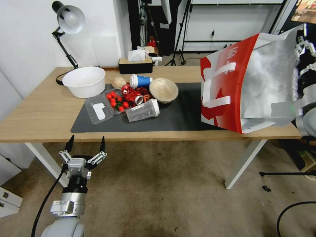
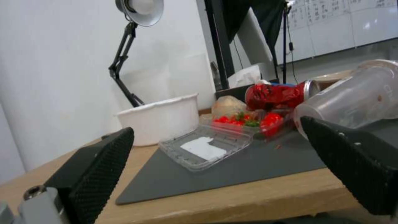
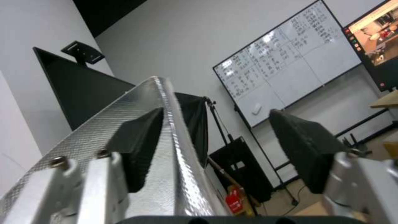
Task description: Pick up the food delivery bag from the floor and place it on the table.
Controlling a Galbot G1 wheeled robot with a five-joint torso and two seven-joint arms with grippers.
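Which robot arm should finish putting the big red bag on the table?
Probably the right. Its pincer is open at the foil rim of the food delivery bag, which sits tilted on the table. The left pincer hovers open, low before the table's front edge, far from the bag.

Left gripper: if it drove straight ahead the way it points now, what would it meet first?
Probably the table front edge. The open left gripper sits just short of it at about tabletop height; the clear clamshell lies next beyond. Depth uncertain.
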